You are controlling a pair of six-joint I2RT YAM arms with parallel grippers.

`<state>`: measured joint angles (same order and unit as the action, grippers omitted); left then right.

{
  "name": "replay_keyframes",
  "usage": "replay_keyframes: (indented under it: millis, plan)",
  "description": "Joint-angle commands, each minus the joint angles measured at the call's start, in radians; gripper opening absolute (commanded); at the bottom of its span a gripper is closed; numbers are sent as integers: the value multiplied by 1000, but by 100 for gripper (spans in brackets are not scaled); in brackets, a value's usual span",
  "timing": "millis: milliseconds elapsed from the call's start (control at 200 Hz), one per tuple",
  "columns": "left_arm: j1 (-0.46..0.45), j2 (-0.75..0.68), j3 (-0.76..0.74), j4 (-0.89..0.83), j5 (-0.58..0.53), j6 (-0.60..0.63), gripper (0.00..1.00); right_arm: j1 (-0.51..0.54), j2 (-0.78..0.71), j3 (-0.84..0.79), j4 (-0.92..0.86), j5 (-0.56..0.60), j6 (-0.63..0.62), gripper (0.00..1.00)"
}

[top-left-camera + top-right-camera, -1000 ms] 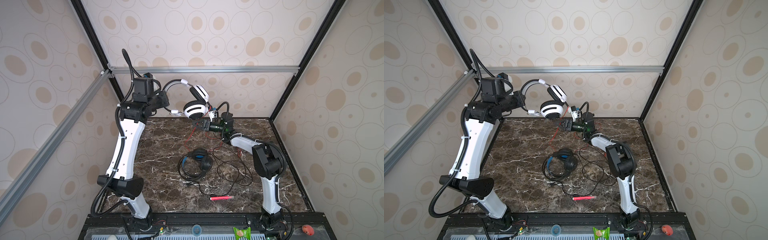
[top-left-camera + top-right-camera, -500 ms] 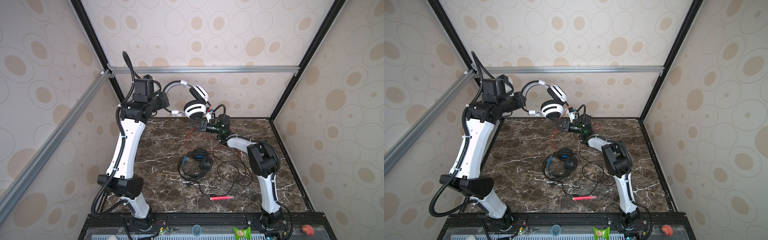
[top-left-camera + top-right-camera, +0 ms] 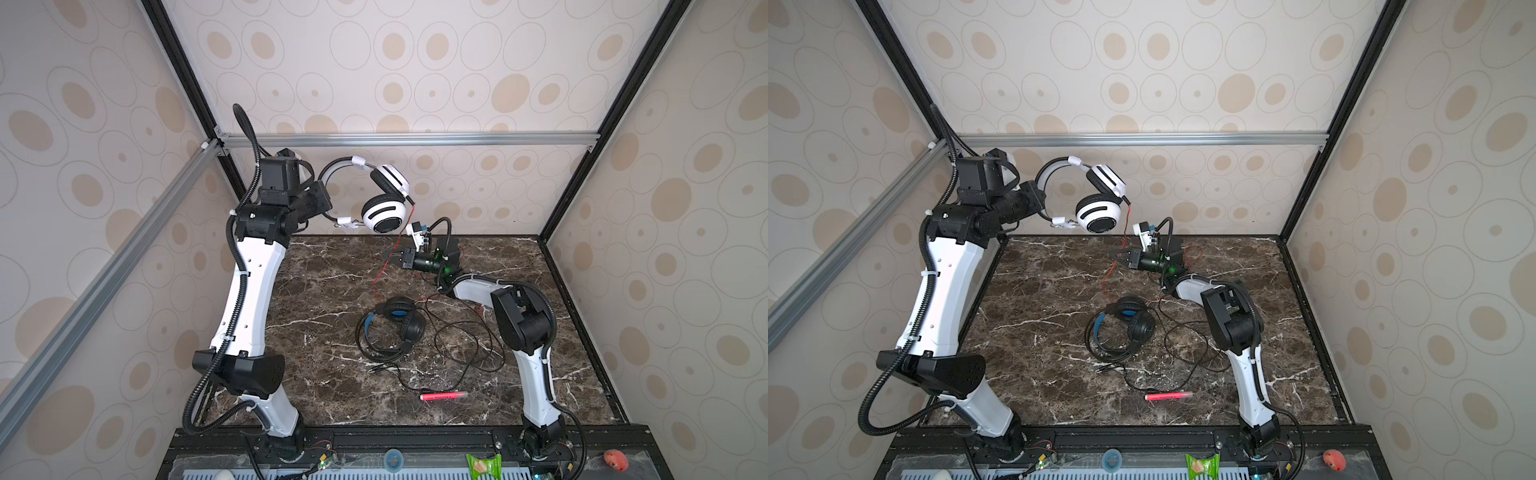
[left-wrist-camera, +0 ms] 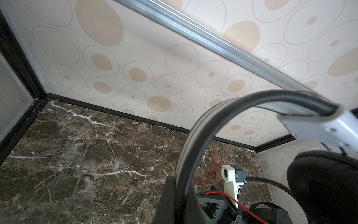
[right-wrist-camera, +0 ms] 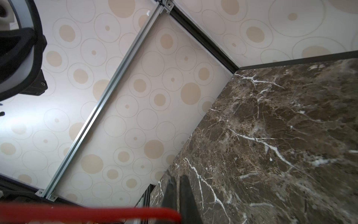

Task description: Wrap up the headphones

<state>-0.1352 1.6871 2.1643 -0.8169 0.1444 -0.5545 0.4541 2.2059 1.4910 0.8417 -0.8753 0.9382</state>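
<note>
Now: L gripper [image 3: 325,204] clamps white headset [image 3: 382,214] by band; R gripper [image 3: 390,257], below headset, pinches red cord [image 3: 400,237]. Shd wind w/ steady tension.

Light even, bright; shadows soft. Top views sharp, edges bowed. Near my right wrist lens, red cord [image 5: 87,213] blurred.
</note>
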Motion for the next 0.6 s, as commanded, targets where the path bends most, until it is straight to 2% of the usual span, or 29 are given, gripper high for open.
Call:
replay_keyframes:
  millis: [0,60,135,225,325,470,595]
  plan:
    - [37,-73,-41,106,3,-39,0,-36,-89,-37,-80,19,-73,0]
    - [54,-90,-90,137,5,-38,0,-51,-141,-47,-208,34,-169,0]
    - [69,-107,-145,176,4,-33,0,-60,-208,-25,-449,74,-337,0]
    - [81,-121,-205,220,-1,-19,0,-59,-281,22,-743,177,-533,0]
    - [87,-130,-255,258,-19,6,0,-62,-342,63,-949,279,-657,0]
    - [88,-132,-318,302,-49,74,0,-57,-445,104,-1141,410,-786,0]
    - [89,-139,-386,353,-62,126,0,-11,-482,244,-1382,542,-962,0]
